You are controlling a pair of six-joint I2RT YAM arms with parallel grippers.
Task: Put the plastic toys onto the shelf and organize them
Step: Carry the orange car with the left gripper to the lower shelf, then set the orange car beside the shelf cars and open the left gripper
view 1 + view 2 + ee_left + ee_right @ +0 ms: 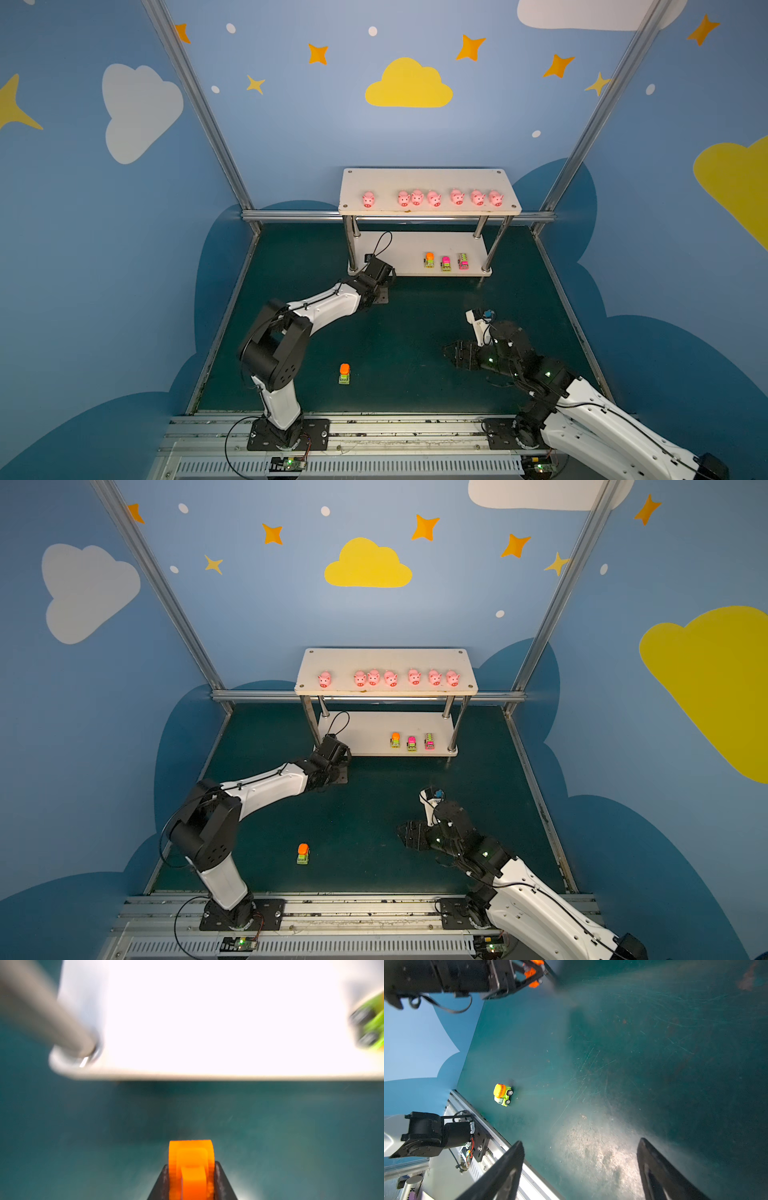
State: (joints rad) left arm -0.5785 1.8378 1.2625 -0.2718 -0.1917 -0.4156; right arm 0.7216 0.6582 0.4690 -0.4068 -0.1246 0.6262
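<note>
The shelf point(428, 178) stands at the back, with several pink pigs point(434, 198) in a row on its top board. Three toy vehicles point(446, 263) are lined up on the right of the lower board point(207, 1022). My left gripper point(191, 1164) is shut on an orange toy vehicle point(191, 1153) and hovers over the mat just in front of the lower board's left end point(384, 291). One more orange-and-green vehicle point(344, 374) point(502, 1095) sits on the mat near the front. My right gripper point(580, 1141) is open and empty, low over the mat at the right point(451, 353).
The shelf's shiny front-left post point(41, 1012) rises close beside the left gripper. Blue painted walls and slanted metal frame bars point(208, 124) enclose the green mat point(415, 324). A metal rail point(374, 428) carrying both arm bases runs along the front edge.
</note>
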